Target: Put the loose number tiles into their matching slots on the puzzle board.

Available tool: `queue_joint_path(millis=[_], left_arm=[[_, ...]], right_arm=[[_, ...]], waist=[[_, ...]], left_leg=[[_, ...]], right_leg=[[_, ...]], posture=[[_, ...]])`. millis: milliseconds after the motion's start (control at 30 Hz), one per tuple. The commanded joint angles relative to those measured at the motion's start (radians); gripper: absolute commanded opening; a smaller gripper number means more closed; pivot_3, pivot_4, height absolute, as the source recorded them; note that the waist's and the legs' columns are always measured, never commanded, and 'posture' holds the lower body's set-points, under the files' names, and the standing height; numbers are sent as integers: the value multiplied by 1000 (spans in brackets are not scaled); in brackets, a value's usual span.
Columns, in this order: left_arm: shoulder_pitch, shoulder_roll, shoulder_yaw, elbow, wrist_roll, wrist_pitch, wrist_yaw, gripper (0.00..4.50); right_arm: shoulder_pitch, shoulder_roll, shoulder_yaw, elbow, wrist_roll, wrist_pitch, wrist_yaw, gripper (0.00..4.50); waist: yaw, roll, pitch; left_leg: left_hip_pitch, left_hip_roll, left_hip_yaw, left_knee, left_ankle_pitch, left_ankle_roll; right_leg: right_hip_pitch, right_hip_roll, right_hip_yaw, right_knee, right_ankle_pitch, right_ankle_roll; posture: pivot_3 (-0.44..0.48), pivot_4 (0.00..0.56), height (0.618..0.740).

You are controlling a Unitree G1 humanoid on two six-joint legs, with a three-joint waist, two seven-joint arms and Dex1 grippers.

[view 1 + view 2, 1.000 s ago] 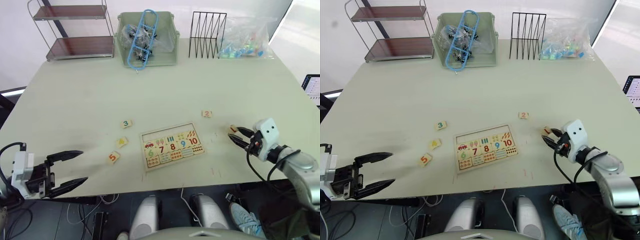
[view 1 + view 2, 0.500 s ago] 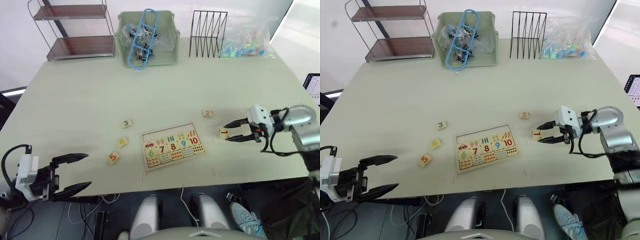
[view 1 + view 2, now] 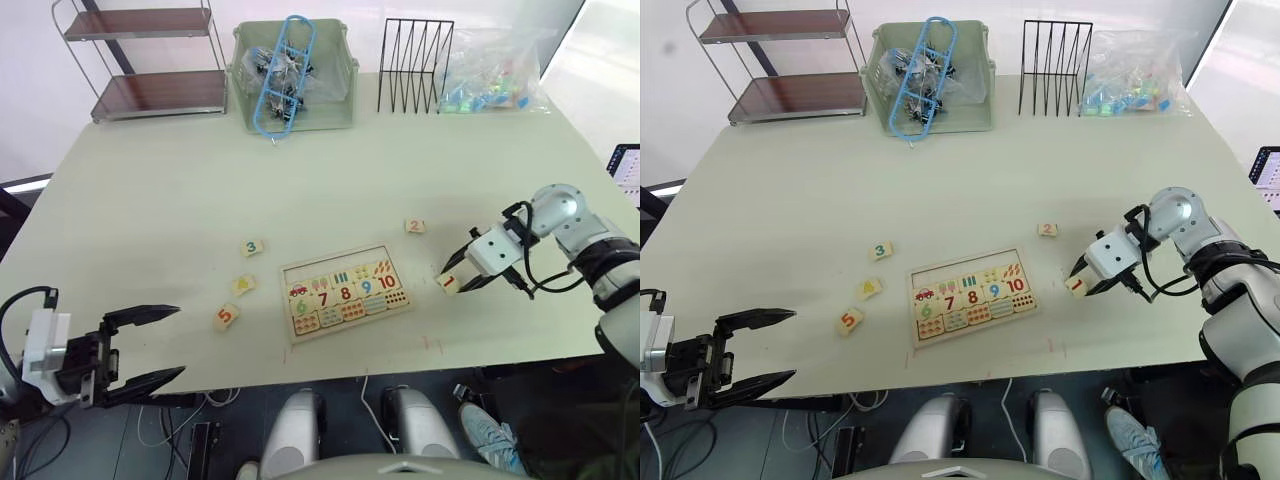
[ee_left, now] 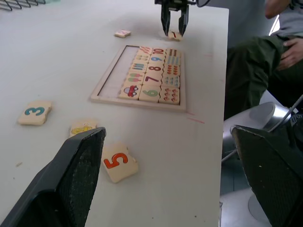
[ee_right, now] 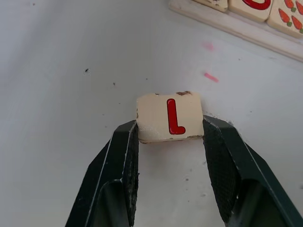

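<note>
The puzzle board [image 4: 137, 100] lies near the table's front edge, with its row of matching slots [image 4: 117, 78] bare along its far long side. The loose number tiles 2 [image 3: 415, 227], 3 [image 3: 253, 246], 4 [image 3: 244, 285] and 5 [image 3: 227, 316] lie on the table around it. Just right of the board, my right gripper [image 3: 455, 280] points down with tile 1 [image 5: 169, 117] pinched between its fingers [image 5: 124, 156], the tile low against the table. My left gripper [image 3: 180, 342] is open and empty, over the table's front-left part.
Along the table's far edge stand a wire shelf rack [image 3: 150, 60], a green bin [image 3: 293, 80] of clips, a black file rack [image 3: 415, 70] and a bag of coloured pieces [image 3: 490, 75]. A seated person's legs [image 4: 255, 61] are beyond the table's front edge, toward the right.
My right gripper turned from lying level to pointing down and stayed closed on tile 1, which has shifted a little toward the table's front. The left gripper barely moved.
</note>
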Motion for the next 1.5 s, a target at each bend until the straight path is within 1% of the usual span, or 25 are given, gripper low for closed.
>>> queue_joint_path(millis=[33,67,100,133,167,200,233,300,400,533,633,733,800,867,967,1100,1133,1233,1367,1500], left_arm=[[11,-13,52,-65,15,41,-18,4500],[7,-16,58,-76,19,54,-14,4500],[3,-19,64,-85,23,65,-12,4500],[0,-23,69,-92,29,75,-10,4500],[-3,-26,73,-98,33,84,-10,4500],[-6,-29,76,-103,37,90,-9,4500],[-9,-32,78,-107,42,97,-9,4500],[-14,-38,82,-115,50,109,-9,4500],[-24,-49,84,-122,57,129,-11,4500],[-41,-58,85,-125,67,151,-12,4500],[-63,-55,85,-117,74,170,-20,4500],[-86,-51,81,-108,82,183,-29,4500],[-97,-48,76,-104,83,187,-30,4500],[-107,-47,73,-98,87,183,-30,4500],[-125,-47,74,-74,98,173,-30,4500],[-144,-38,73,-20,113,139,-30,4500],[-148,-36,72,-13,114,134,-30,4500],[-159,-26,62,18,120,115,-30,4500],[-167,-18,49,42,119,99,-30,4500],[-168,-12,40,54,111,90,-30,4500]], right_arm=[[-33,23,13,66,-22,-67,5,1421],[-39,29,8,82,-31,-75,5,1421],[-45,34,1,98,-42,-84,5,2437],[-50,38,-7,111,-53,-90,5,2702],[-55,40,-16,121,-57,-92,5,3222],[-59,39,-23,124,-56,-90,5,3409],[-62,34,-30,125,-54,-86,5,3864],[-66,20,-36,117,-48,-79,5,4462],[-51,-9,-65,71,0,-42,5,4462],[16,-99,-136,-84,109,76,5,4462],[120,-181,-222,-248,188,210,5,4462],[262,-245,-353,-444,246,370,-13,4462],[365,-280,-434,-583,278,485,-69,4462],[488,-311,-515,-729,316,591,-157,4462],[707,-340,-652,-949,404,765,-360,4462],[978,-300,-841,-1212,481,974,-636,4462],[1016,-288,-870,-1253,487,1009,-674,4462],[1145,-203,-945,-1378,522,1105,-812,4462],[1231,-99,-981,-1466,488,1171,-934,4462],[1253,-17,-988,-1500,441,1209,-1023,4462]], waist=[[0,0,0],[0,0,0],[0,0,0],[0,0,0],[0,1,0],[1,1,0],[2,1,0],[4,1,0],[4,2,1],[3,2,1],[6,2,1],[8,3,1],[6,3,2],[6,3,2],[7,3,1],[11,2,1],[11,2,1],[11,1,0],[10,1,0],[9,0,0]], left_leg=[[0,0,0,0,0,0],[1,0,0,0,0,0],[1,0,0,0,0,0],[1,0,0,0,0,0],[2,0,0,0,0,0],[2,0,-1,0,0,0],[1,0,-1,0,0,0],[1,0,-1,0,0,0],[1,-1,-1,0,0,0],[1,0,-3,0,0,0],[1,0,-4,0,0,0],[0,-1,-4,0,0,0],[1,-1,-4,0,0,0],[1,-1,-4,0,0,0],[0,0,-4,0,0,0],[-1,-1,-4,0,0,0],[-1,-1,-4,0,0,0],[-1,-1,-3,1,0,0],[-1,-1,-2,1,0,0],[-1,-1,0,1,0,0]], right_leg=[[0,0,0,0,0,0],[0,0,0,0,0,0],[1,0,0,0,0,0],[1,0,0,0,0,0],[1,0,0,0,0,0],[1,0,0,0,0,0],[1,0,0,0,0,0],[1,0,0,0,0,0],[1,-1,0,0,0,0],[1,-1,0,0,0,0],[1,-1,0,0,0,0],[1,-2,-1,0,0,0],[1,-2,0,0,0,0],[1,-2,0,0,0,0],[0,-2,0,0,0,0],[0,-2,-1,0,0,0],[0,-1,-1,0,0,0],[1,-1,0,0,0,0],[0,0,0,0,0,1],[0,0,0,0,0,1]], posture=[[0,150,740],[0,150,740],[0,150,740],[0,150,740],[0,150,740],[0,150,740],[0,150,740],[0,150,740],[0,150,740],[0,150,740],[0,150,740],[0,150,740],[0,150,740],[0,150,740],[0,150,740],[0,150,740],[0,150,740],[0,150,740],[0,150,740],[0,150,740]])
